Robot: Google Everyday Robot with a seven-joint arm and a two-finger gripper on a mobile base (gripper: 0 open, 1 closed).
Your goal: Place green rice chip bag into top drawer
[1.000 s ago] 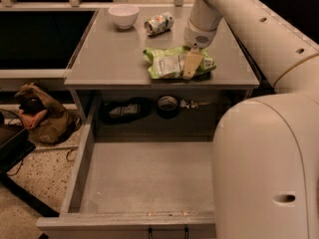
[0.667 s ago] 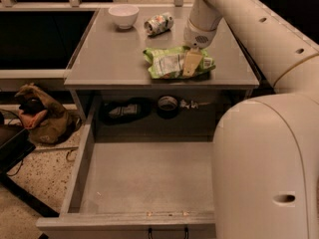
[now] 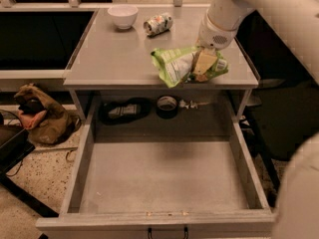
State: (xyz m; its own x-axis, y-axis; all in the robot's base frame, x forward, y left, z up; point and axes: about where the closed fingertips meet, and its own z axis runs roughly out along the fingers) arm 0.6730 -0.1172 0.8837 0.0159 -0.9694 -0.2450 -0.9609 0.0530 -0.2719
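Observation:
The green rice chip bag (image 3: 172,66) is crinkled and tilted at the front right of the grey counter (image 3: 109,54). Its lower edge hangs just past the counter's front edge. My gripper (image 3: 203,66) comes down from the white arm at the upper right and is shut on the bag's right half. The top drawer (image 3: 164,178) is pulled wide open below the counter. Its flat grey bottom is bare, and the dark handle (image 3: 167,231) is at the near edge.
A white bowl (image 3: 123,15) and a crushed can (image 3: 157,24) stand at the back of the counter. A tape roll (image 3: 167,105) and a black item (image 3: 122,109) lie on the shelf behind the drawer. A brown bag (image 3: 37,114) lies on the floor at the left.
The bag has risen off the counter in my gripper and shifted a little right and toward the front edge. It is more crumpled and tilted than before.

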